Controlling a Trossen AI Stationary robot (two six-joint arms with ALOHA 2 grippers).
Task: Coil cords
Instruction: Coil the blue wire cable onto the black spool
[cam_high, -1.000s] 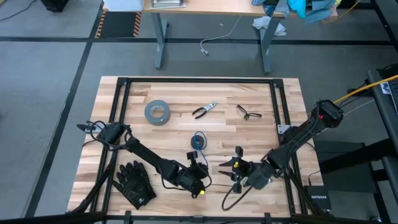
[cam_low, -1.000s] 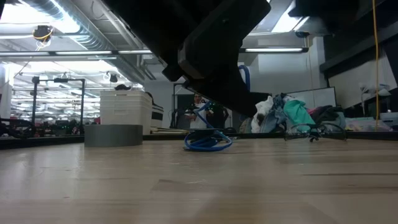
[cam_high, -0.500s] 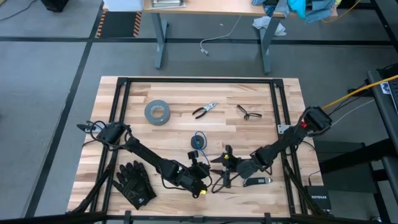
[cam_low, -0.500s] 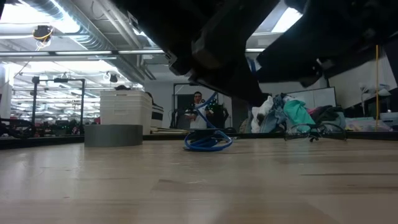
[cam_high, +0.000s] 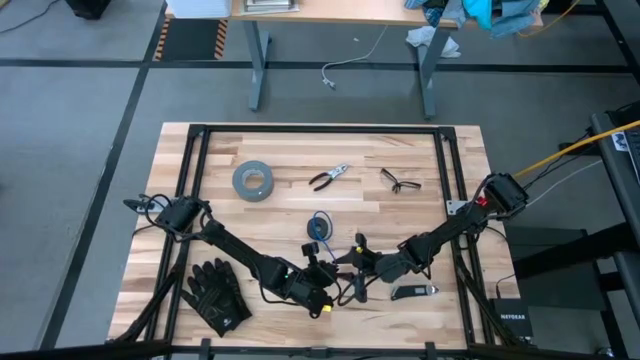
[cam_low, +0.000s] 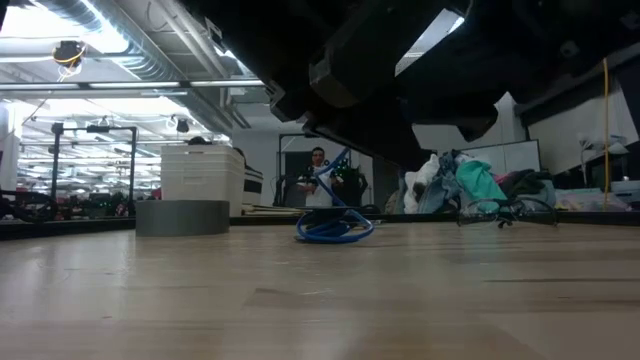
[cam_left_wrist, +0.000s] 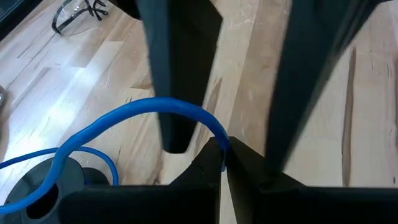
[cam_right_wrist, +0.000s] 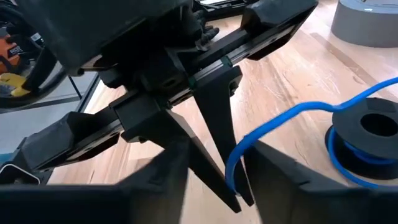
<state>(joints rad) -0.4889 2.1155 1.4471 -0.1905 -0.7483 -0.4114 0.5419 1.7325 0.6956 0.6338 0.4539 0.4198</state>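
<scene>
A: What changed?

B: The right gripper has slid in beside the left gripper, jaws parted around the blue cord the left pinches. The coil sits mid-table.

A: Meaning?

B: Likely a handover.

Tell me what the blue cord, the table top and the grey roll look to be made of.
Blue cord: likely a plastic-jacketed cable, smooth with a slight sheen, bending in soft curves.
Table top: wood, apparently butcher-block; pale joined strips with visible grain and a light satin finish.
Grey roll: probably duct tape; a thick matte grey ring with an open core. Its backing cannot be told from here.
</scene>
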